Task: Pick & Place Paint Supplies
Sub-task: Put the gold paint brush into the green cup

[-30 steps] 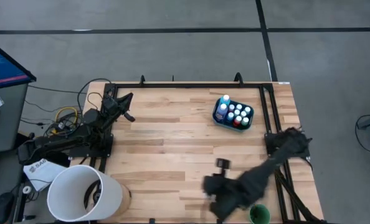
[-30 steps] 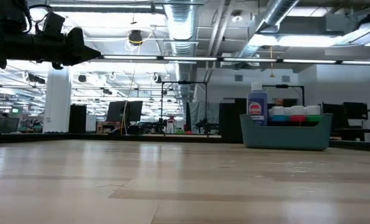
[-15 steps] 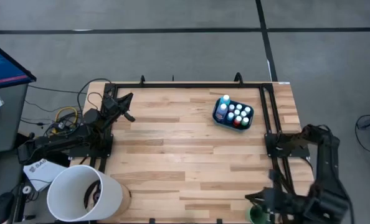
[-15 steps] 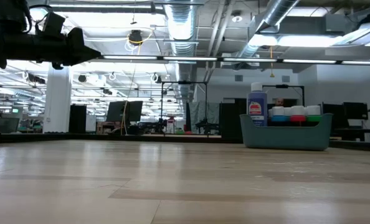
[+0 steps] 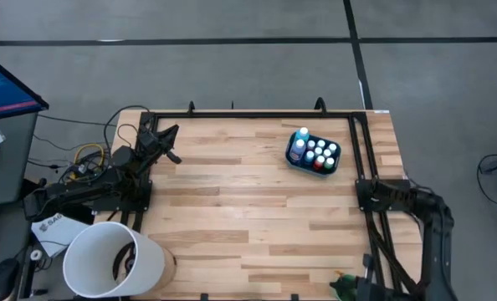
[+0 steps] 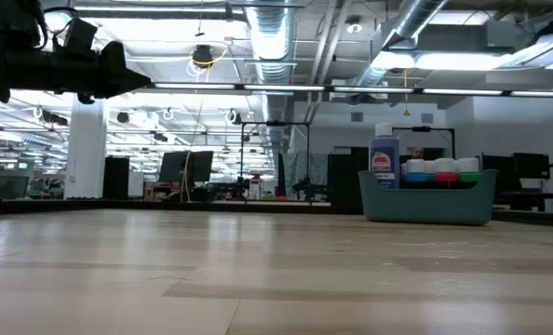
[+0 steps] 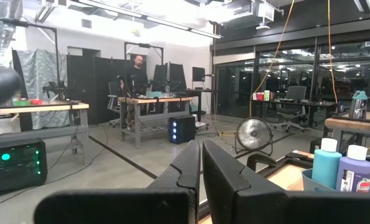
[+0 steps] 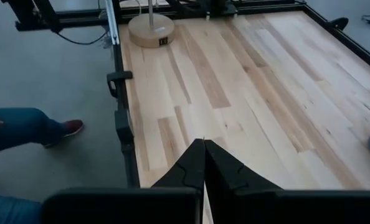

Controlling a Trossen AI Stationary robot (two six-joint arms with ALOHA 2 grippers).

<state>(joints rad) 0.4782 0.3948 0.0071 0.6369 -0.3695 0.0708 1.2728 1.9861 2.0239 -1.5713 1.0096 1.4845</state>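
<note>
The teal tub (image 5: 313, 153) stands at the table's far right and holds several small white-capped paint bottles (image 5: 322, 154) and a taller blue one (image 5: 299, 142). The low view shows the same tub (image 6: 427, 197) and tall bottle (image 6: 384, 160). My left gripper (image 5: 168, 144) hovers shut above the far left corner, well away from the tub. My right gripper (image 5: 340, 283) is shut at the near right corner, next to a green cup (image 5: 345, 291). In its wrist view the shut fingers (image 8: 203, 158) point along the table's near edge. Brush tips show in the cup.
A big white bucket (image 5: 115, 259) stands off the near left corner, with a round wooden base (image 8: 151, 28) beside it. A black frame rail (image 5: 374, 242) runs along the right edge. A person's leg (image 8: 23, 127) stands beyond the near edge. Bare wood lies mid-table.
My right arm has swung from over the table's near middle toward the right edge, folding back at the near right corner, and its wrist has turned. Its gripper has opened and shut again. The tub and bottles have not moved.
</note>
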